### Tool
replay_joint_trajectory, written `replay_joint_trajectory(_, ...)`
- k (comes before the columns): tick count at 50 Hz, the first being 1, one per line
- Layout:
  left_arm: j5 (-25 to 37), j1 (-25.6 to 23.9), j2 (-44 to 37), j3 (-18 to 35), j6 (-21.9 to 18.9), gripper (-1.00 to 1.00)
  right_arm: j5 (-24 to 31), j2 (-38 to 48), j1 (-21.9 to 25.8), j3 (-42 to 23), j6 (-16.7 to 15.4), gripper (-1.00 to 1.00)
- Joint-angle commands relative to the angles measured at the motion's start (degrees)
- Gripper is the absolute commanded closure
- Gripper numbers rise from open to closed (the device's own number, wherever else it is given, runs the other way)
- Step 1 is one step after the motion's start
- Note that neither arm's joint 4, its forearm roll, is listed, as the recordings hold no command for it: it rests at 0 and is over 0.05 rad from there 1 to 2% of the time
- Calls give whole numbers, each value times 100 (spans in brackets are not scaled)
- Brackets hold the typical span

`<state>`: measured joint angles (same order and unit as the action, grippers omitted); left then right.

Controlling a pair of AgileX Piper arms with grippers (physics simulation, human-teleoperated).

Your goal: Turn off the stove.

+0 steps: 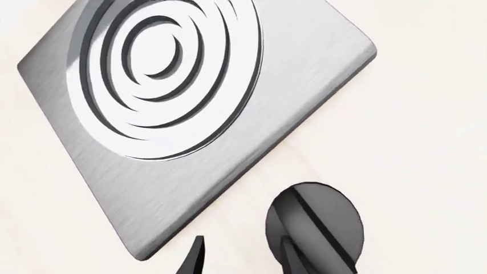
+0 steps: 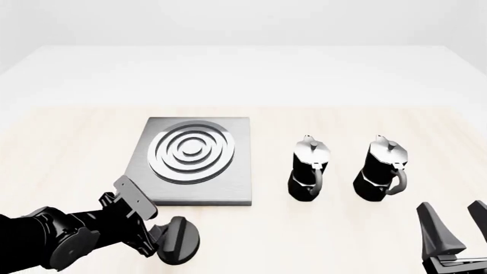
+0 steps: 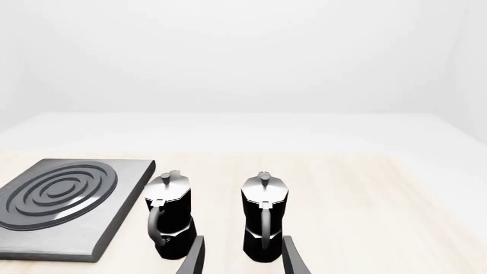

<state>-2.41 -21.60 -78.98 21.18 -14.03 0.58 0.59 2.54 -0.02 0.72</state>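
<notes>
The stove (image 2: 194, 162) is a flat grey metal slab with silver ring burner, left of the table's middle; it fills much of the left wrist view (image 1: 251, 131). Its small black round knob (image 2: 185, 246) with a raised ridge lies on the table just in front of the slab. My left gripper (image 2: 167, 237) is down at the knob with its jaws apart. In the left wrist view one finger (image 1: 293, 257) overlaps the knob (image 1: 316, 214), the other (image 1: 194, 258) is off to its side. My right gripper (image 2: 455, 225) is open and empty at the front right.
Two black-and-silver moka pots (image 2: 308, 171) (image 2: 380, 169) stand upright side by side right of the stove. In the right wrist view they (image 3: 169, 214) (image 3: 264, 220) stand just beyond my right gripper's fingertips (image 3: 293, 260). The light wooden table (image 2: 343, 123) runs back to a white wall.
</notes>
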Motion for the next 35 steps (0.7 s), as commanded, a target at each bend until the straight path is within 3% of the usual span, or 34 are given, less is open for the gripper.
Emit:
replay_joint_trajectory(1,-13,128,-300,430,-266,-100,15,-12,11,0,-4,-100)
replay_joint_trajectory(2,129,217,-249,605,-427,-100,22,-10,22,0,-13,-100)
replay_joint_trajectory(7,232,310,-111,650,-496,-100,-5,20,39,0,-17,-100)
replay_joint_trajectory(19,749,714,814,423,-638,-100,22,-26,103,0,-20,-100)
replay_joint_trajectory(20,1232,781,1517,348,-620,-100,16,-29,118,-1,-21,-100)
replay_joint_trajectory(28,1804,927,2342,305,-642,-100,22,-43,140,-1,-21,-100)
replay_joint_trajectory(31,2110,963,2726,354,-630,-100,22,-44,144,-1,-32,-100)
replay_joint_trajectory(32,2516,967,3190,474,-607,-100,18,-45,139,-1,-53,-100)
replay_joint_trajectory(35,2693,986,3384,531,-615,-100,18,-46,146,-1,-64,-100)
